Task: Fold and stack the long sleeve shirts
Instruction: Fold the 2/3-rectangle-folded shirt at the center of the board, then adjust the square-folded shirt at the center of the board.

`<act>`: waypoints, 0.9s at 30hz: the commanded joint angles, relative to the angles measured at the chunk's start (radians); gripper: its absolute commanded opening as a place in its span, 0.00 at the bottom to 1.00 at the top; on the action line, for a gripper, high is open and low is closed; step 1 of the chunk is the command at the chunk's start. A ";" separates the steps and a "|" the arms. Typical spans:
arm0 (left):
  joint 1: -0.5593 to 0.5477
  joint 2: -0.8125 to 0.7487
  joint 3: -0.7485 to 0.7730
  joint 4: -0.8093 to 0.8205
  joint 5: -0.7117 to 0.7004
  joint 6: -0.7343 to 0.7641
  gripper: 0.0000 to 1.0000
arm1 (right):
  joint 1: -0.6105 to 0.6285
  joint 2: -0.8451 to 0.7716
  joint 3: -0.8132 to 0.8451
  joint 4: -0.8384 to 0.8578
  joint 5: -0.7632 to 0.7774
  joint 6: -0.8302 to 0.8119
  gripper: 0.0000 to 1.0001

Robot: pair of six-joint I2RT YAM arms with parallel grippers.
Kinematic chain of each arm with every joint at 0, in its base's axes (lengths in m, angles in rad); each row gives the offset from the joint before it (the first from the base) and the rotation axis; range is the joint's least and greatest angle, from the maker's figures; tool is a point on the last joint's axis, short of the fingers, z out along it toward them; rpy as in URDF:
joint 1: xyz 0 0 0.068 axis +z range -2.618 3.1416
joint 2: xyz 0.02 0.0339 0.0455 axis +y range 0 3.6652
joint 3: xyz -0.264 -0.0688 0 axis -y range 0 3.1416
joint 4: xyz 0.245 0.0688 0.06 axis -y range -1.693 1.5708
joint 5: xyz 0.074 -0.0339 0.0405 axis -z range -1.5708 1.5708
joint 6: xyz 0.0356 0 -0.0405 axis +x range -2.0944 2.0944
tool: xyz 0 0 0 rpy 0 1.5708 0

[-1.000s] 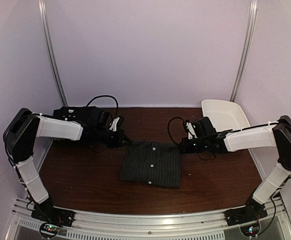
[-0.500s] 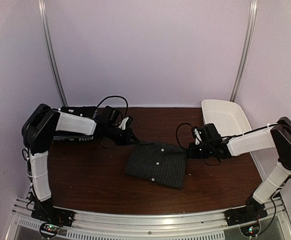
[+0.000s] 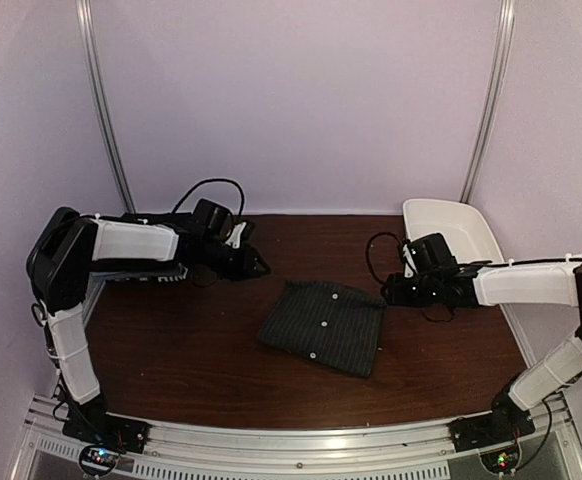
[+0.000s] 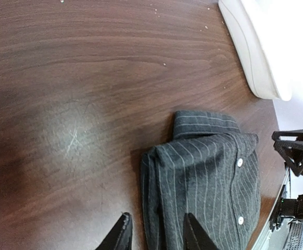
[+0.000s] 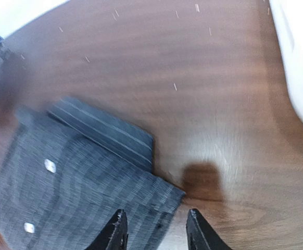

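Two grippers just let go. The left gripper (image 3: 260,268) and right gripper (image 3: 390,291) were pinched on the pinstriped shirt (image 3: 323,327) a second ago; now both jaws stand partly apart with nothing in them. The shirt is a folded dark rectangle, flat on the table (image 3: 171,350), slightly skewed. It has been dragged toward the white tub (image 3: 451,228) and lies near it, left of it. The right gripper sits between tub and shirt corner; the left gripper is beyond the shirt, away from the tub. This fold looks finished and placed. Only one shirt shows, so nothing is stacked yet.

Both arms bent inward, left tool (image 3: 256,268) and right tool (image 3: 389,290) low, well apart, fingers of each parted.
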 commanded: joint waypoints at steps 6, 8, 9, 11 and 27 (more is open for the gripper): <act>-0.070 -0.196 -0.187 0.031 0.042 -0.015 0.30 | 0.167 0.018 0.244 -0.062 -0.003 -0.061 0.43; -0.093 -0.202 -0.219 0.053 0.053 -0.026 0.29 | 0.197 0.088 0.306 -0.063 -0.020 -0.073 0.42; -0.102 -0.202 -0.235 0.065 0.054 -0.034 0.29 | 0.209 0.126 0.335 -0.065 -0.030 -0.079 0.41; -0.119 -0.198 -0.261 0.088 0.053 -0.041 0.28 | 0.223 0.199 0.395 -0.067 -0.049 -0.090 0.40; -0.271 -0.147 -0.438 0.204 0.042 -0.119 0.24 | 0.198 0.676 0.756 -0.132 -0.064 -0.155 0.41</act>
